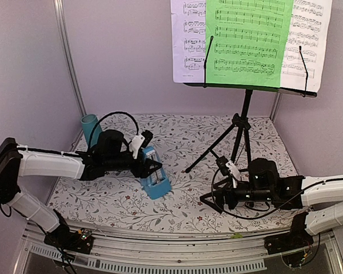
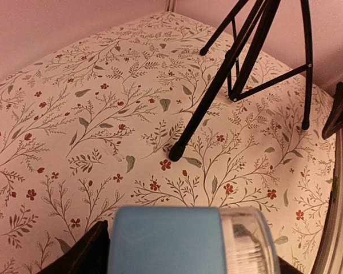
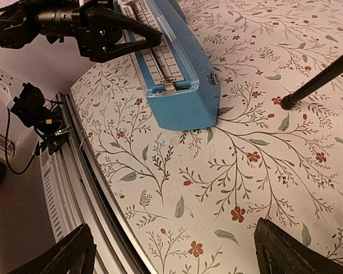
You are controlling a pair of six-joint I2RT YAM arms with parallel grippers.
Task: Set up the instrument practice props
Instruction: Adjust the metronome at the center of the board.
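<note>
The blue metronome (image 1: 158, 180) sits tilted on the flowered tablecloth (image 1: 183, 134), left of the music stand (image 1: 245, 111) that carries the white and green sheet-music pages (image 1: 248, 40). The left gripper (image 1: 152, 166) grasps its upper part. The right gripper (image 1: 208, 201) hovers near the stand's feet, jaws spread wide around nothing.

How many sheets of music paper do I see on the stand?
3, all on the music stand: left white page, green page in the middle, right white page. More may be hidden behind the green one.
</note>
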